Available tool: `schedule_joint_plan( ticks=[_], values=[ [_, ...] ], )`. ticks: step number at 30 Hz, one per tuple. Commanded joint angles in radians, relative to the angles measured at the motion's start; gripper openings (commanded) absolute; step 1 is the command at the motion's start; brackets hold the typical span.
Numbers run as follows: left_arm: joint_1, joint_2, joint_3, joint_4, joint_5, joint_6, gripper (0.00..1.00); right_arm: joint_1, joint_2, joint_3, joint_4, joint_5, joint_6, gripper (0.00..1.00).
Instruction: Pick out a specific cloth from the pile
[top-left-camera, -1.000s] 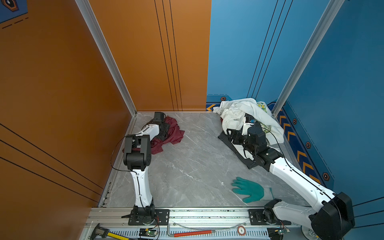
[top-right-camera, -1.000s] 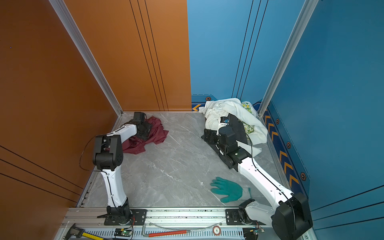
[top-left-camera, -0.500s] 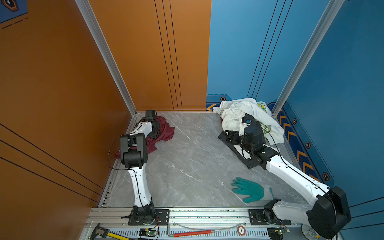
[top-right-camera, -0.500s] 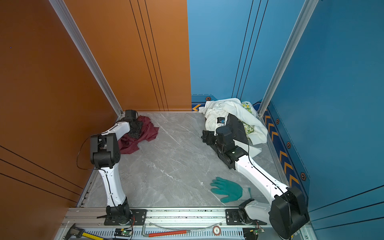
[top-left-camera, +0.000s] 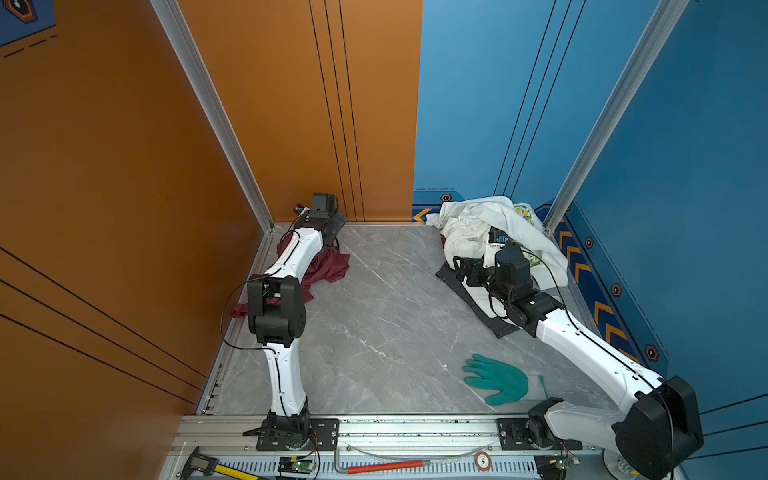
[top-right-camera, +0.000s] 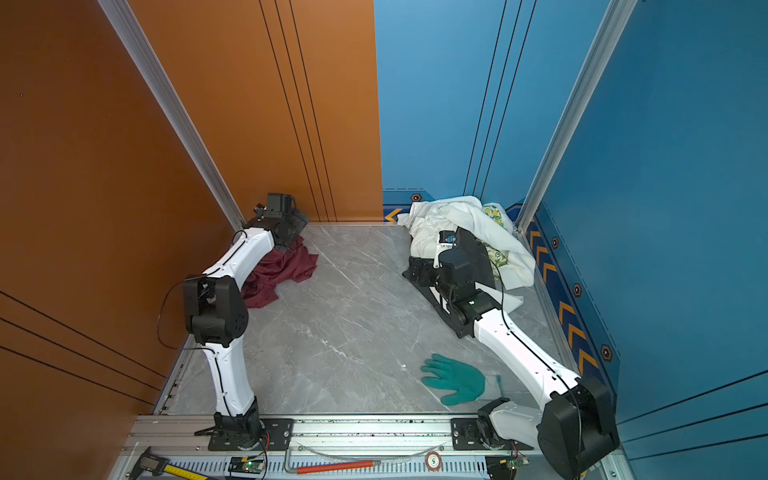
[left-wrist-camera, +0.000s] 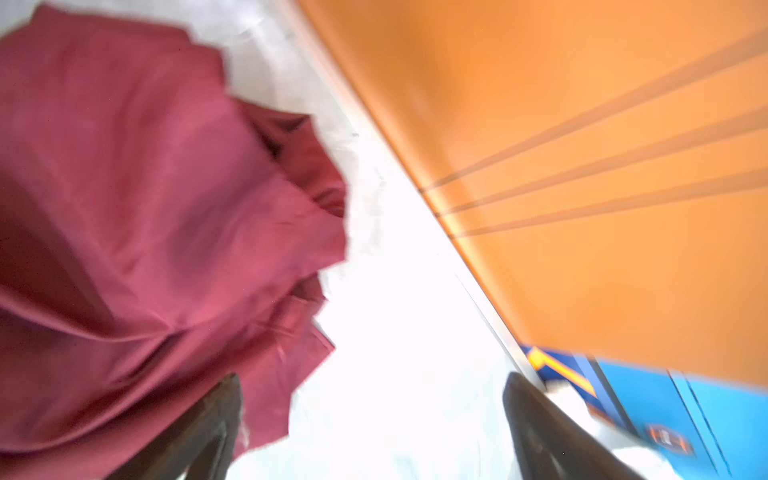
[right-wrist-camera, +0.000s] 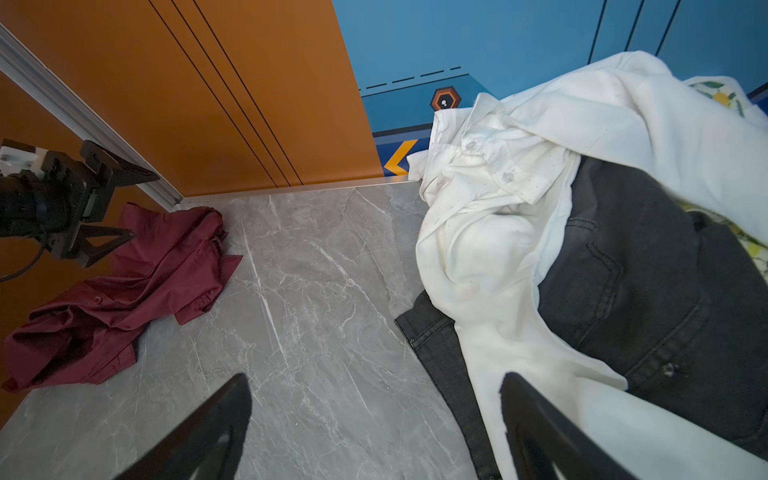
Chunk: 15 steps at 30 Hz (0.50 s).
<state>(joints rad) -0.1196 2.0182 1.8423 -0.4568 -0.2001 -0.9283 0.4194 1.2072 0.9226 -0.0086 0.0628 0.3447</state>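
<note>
The cloth (top-left-camera: 328, 270) (top-right-camera: 291, 270) (right-wrist-camera: 124, 286) (left-wrist-camera: 145, 228), a maroon garment, lies crumpled on the grey floor by the orange wall, apart from the pile (top-left-camera: 486, 224) (top-right-camera: 449, 216) (right-wrist-camera: 498, 199) of white, dark grey and floral fabric in the far right corner. My left gripper (top-left-camera: 336, 222) (top-right-camera: 299, 218) (left-wrist-camera: 370, 378) (right-wrist-camera: 145, 205) hangs open just above the cloth's far end, with nothing between its fingers. My right gripper (top-left-camera: 457, 266) (top-right-camera: 411, 266) (right-wrist-camera: 376, 378) is open and empty at the pile's left edge, one finger over white fabric.
A teal glove (top-left-camera: 496, 380) (top-right-camera: 455, 380) lies on the floor near the front right. Orange walls close the left and back, blue walls the back right and right. A red-handled tool (top-left-camera: 386, 466) lies on the front rail.
The left gripper has opened wide and risen toward the back wall, and the cloth now lies loose by the left wall. The right gripper has opened wider and stayed almost in place at the pile's left edge.
</note>
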Motion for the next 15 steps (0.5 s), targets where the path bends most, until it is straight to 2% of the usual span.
schedule_joint_plan(
  ticks=[1,8,13,15],
  values=[
    [-0.025,-0.084,0.001,-0.032,-0.052,0.231,0.98,-0.030,-0.058,-0.006,-0.015,-0.016,-0.050,0.98],
    [-0.086,-0.329,-0.209,0.043,-0.049,0.589,0.98,-0.107,-0.101,-0.024,-0.057,0.004,-0.131,1.00],
    [-0.088,-0.590,-0.526,0.224,-0.085,0.778,0.98,-0.166,-0.132,-0.067,-0.038,-0.010,-0.134,1.00],
    [-0.064,-0.685,-0.642,0.302,-0.062,0.815,0.98,-0.175,-0.149,-0.088,-0.020,0.000,-0.143,1.00]
  ],
)
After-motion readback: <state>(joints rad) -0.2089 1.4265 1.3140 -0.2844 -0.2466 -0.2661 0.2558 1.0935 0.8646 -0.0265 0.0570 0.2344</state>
